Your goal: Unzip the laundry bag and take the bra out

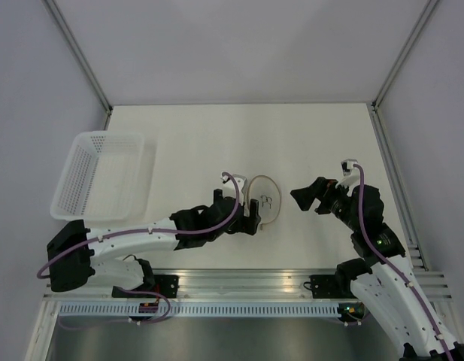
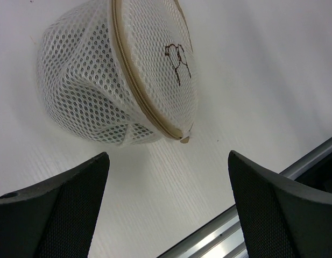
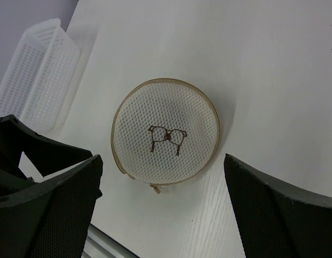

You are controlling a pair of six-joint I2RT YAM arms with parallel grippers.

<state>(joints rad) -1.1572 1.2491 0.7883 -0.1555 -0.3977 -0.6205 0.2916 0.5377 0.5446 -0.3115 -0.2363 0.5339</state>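
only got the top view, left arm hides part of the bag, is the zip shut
observer: left wrist view: the bag's zip looks shut along the run that shows, pull at its near end.
operator: that arm touching it yet
observer: no, the left gripper is open and the bag lies ahead of it, apart.
operator: see the bra inside
observer: no dark cloth shows through the bag in either wrist view, only a brown mark.

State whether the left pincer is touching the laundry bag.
Apart. The left wrist view shows bare table between the open left pincer and the laundry bag.
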